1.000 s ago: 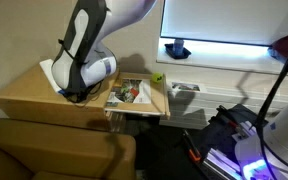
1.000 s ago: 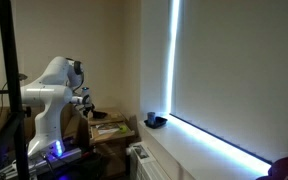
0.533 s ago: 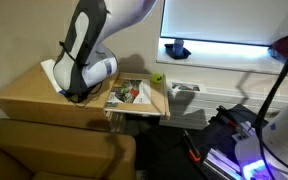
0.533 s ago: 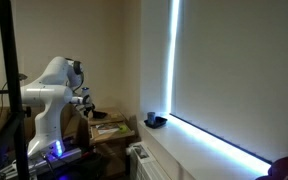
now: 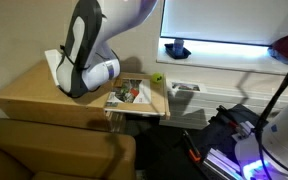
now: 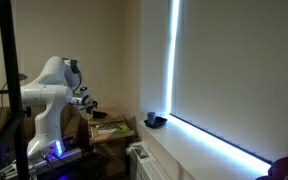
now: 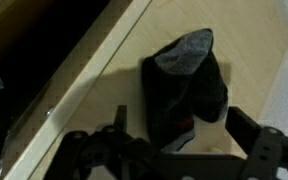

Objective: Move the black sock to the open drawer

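In the wrist view the black sock [image 7: 184,85], a dark floppy lump with a grey end, lies on the light-wood cabinet top [image 7: 254,40]. My gripper [image 7: 184,128] is open, and its two dark fingers [image 7: 246,128] stand on either side of the sock's near end without closing on it. In the first exterior view the arm hides the sock. The open drawer [image 5: 136,97], a shallow wooden tray full of colourful clutter, juts out from the cabinet next to the arm, and also shows as the drawer [image 6: 112,128].
A small yellow-green ball [image 5: 157,77] sits by the drawer's far corner. A dark bowl-like object [image 5: 175,49] rests on the window sill. The cabinet's edge [image 7: 89,85] runs diagonally beside the sock. A brown sofa [image 5: 54,150] stands in front of the cabinet.
The arm has shifted slightly over the cabinet top. The jaws stay open.
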Motion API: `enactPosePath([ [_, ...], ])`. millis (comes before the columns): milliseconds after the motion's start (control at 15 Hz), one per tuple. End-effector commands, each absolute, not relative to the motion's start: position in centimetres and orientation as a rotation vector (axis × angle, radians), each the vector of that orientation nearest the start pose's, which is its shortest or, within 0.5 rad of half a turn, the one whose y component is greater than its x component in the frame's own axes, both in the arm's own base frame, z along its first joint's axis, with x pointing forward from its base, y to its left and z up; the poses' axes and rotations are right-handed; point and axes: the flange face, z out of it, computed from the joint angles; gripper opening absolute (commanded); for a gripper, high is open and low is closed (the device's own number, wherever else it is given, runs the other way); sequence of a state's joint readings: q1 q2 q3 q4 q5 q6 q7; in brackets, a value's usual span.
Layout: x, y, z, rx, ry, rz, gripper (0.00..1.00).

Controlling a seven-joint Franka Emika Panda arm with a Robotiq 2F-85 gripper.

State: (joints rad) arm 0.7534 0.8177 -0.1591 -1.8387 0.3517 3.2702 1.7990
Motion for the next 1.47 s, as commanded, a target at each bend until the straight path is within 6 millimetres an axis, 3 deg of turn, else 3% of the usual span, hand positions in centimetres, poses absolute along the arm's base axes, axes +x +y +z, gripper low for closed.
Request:
enactPosePath([
  [0,56.9,35.2,15.7,-1.861,1.741,-0.344,1.0],
  [267,57.0,35.1,15.6,-1.858,1.745,-0.343,1.0],
  [400,57.1,36.1,14.7,-1.888,1.754,-0.306,1.0],
  [800,55.8,37.0,15.7,-1.875,1.703,-0.375,1.0],
  [1067,55.3,37.8,16.5,-1.894,1.657,-0.513,0.99],
  [1133,55.3,37.9,16.7,-1.893,1.658,-0.531,0.75],
  [1267,55.2,38.3,16.3,-1.9,1.67,-0.509,0.71],
  [1400,55.2,38.4,16.1,-1.903,1.672,-0.485,0.57],
])
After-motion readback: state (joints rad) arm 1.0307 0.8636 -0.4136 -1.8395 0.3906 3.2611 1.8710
